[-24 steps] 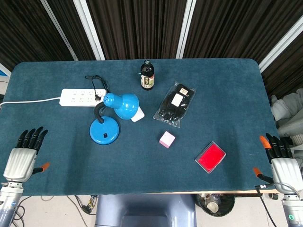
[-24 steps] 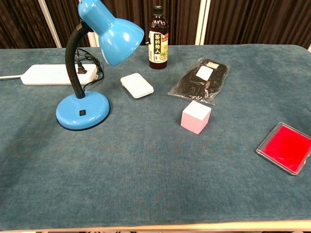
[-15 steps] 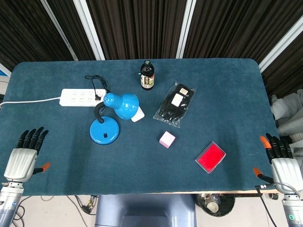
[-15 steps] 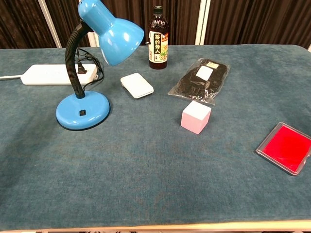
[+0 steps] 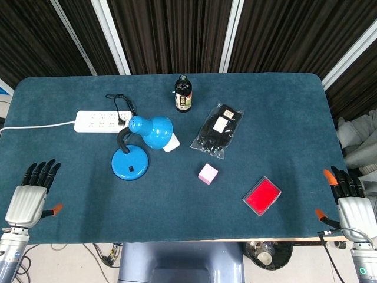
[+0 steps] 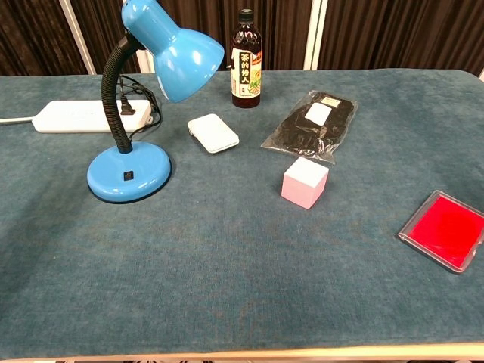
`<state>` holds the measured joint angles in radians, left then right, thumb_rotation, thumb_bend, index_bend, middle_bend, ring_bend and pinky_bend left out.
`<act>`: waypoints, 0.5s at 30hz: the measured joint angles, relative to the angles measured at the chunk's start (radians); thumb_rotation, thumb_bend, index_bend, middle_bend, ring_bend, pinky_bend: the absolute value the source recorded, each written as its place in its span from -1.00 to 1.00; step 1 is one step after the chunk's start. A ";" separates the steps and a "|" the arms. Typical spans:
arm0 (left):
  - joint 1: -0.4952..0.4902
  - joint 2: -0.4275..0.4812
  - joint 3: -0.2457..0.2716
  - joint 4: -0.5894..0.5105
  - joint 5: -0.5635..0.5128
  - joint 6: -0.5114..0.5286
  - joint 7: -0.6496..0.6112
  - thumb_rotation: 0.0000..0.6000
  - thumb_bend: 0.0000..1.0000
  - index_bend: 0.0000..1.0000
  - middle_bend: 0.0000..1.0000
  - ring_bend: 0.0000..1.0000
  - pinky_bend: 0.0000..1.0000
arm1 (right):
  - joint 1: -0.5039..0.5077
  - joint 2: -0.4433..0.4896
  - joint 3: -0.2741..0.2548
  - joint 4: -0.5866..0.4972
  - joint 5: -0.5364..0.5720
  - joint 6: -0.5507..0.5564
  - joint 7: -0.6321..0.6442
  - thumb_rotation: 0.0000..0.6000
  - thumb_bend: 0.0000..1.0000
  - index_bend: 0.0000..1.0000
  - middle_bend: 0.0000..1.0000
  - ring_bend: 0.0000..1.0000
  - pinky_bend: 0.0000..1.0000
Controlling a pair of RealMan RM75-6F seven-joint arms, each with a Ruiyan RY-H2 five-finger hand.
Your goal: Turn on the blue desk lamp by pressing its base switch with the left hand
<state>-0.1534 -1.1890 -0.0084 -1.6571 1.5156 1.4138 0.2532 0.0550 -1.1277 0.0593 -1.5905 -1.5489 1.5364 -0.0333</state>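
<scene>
At lower left of the frame, the left hand (image 5: 26, 202), fingers apart and empty, is needing a reach to the base switch (image 6: 128, 176).

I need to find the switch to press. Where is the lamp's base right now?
In the head view the lamp base sits left of centre on the table, just in front of the white power strip and left of the pink cube.

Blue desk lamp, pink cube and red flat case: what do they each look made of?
Blue desk lamp: likely painted metal or glossy plastic, given the sheen on its shade, with a black ribbed flexible neck. Pink cube: matte, soft-looking, perhaps foam or paper, no glare. Red flat case: probably clear hard plastic over a red insert, given its pale see-through rim.
</scene>
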 measured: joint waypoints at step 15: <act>-0.104 -0.023 -0.030 -0.084 -0.130 -0.198 0.225 1.00 -0.03 -1.00 0.79 0.78 0.76 | 0.002 0.001 0.000 -0.004 -0.001 -0.003 0.009 1.00 -0.50 -1.00 -1.00 -1.00 -1.00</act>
<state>-0.2579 -1.2120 -0.0386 -1.7413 1.3857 1.2161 0.4781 0.0566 -1.1268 0.0590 -1.5942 -1.5503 1.5336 -0.0244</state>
